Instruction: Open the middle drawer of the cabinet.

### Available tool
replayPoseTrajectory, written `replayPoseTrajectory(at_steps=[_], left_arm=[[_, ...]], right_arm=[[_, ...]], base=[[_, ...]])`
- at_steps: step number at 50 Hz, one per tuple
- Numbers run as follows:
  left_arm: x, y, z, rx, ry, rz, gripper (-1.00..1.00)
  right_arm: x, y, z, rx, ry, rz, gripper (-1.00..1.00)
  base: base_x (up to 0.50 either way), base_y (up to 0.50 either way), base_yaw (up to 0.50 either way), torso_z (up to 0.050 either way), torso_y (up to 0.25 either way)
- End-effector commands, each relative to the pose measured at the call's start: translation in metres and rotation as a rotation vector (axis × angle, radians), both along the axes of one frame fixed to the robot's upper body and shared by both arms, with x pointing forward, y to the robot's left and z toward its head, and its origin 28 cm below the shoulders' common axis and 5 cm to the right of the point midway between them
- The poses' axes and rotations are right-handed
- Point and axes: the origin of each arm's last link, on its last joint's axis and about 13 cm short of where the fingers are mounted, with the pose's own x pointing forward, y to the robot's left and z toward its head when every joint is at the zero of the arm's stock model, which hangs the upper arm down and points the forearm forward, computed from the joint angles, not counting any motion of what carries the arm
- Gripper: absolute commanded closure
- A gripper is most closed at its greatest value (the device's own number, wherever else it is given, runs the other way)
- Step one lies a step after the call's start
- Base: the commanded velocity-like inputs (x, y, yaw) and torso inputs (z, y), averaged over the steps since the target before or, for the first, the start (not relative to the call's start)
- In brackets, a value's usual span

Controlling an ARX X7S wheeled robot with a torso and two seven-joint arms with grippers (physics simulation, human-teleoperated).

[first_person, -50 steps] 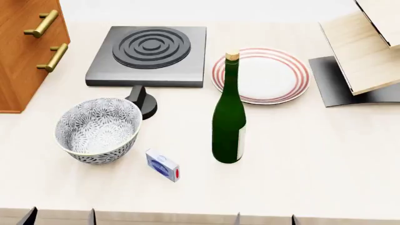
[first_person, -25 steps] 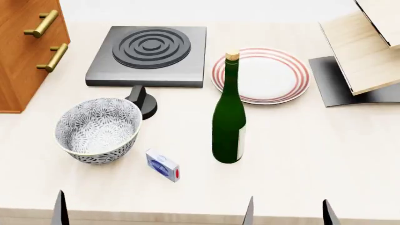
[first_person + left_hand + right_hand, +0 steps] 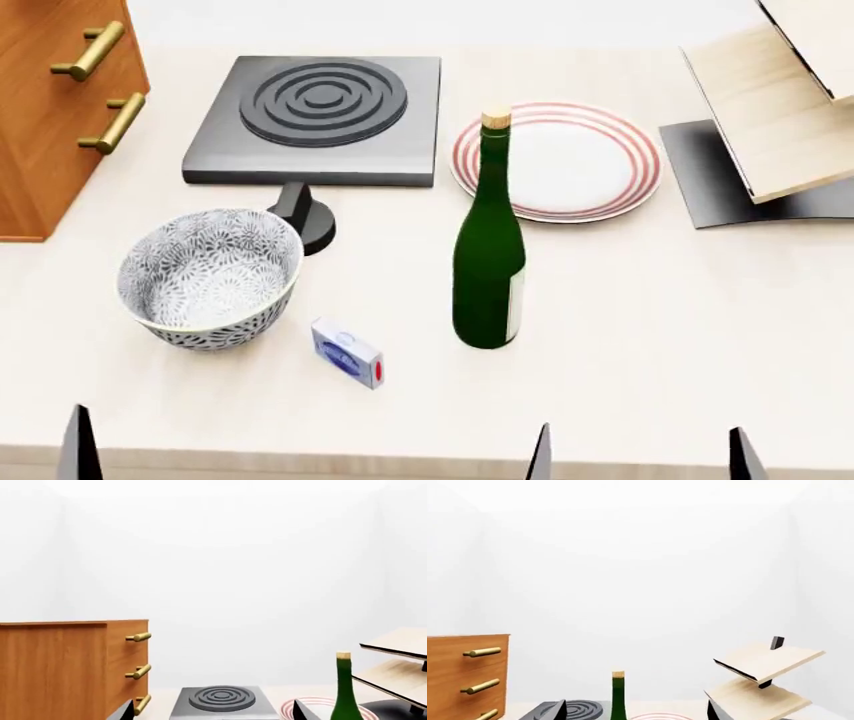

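On my head view the pale table [image 3: 667, 340] fills nearly everything. The cabinet [image 3: 54, 120] stands at its far left corner, all three drawers closed in my left wrist view. The middle drawer [image 3: 137, 672] is the central one of the stack, its brass handle jutting out, well apart from both arms. Right of the cabinet sits the stove plate [image 3: 318, 118], then a striped plate [image 3: 561, 160]. Nearer me stand a green bottle [image 3: 490, 260] and a patterned bowl [image 3: 210, 275]. My left pincer [image 3: 210, 712] and right pincer [image 3: 637, 712] (only dark fingertips show) are spread wide, holding nothing.
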Motion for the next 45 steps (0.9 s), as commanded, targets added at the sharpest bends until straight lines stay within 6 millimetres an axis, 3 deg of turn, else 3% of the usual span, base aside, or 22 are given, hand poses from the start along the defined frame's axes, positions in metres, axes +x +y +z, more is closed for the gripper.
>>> replayPoseTrajectory(at_steps=[1, 24, 45], left_arm=[[-0.0035, -0.0002, 0.0032, 0.003, -0.013, 0.003, -1.00], [-0.0016, -0.0013, 0.0014, -0.004, 0.013, 0.004, -1.00], [-0.0017, -0.0018, 0.0008, -0.001, 0.018, 0.003, -1.00]], right_arm=[[-0.0035, 0.0011, 0.0051, -0.001, 0.011, 0.001, -1.00], [-0.0028, 0.0022, 0.0034, -0.003, 0.021, 0.011, -1.00], [-0.0029, 0.0029, 0.0028, -0.023, 0.029, 0.000, -1.00]], base=[[0.23, 0.00, 0.00, 0.000, 0.000], [0.48, 0.00, 0.00, 0.000, 0.000], [0.12, 0.49, 0.00, 0.000, 0.000]])
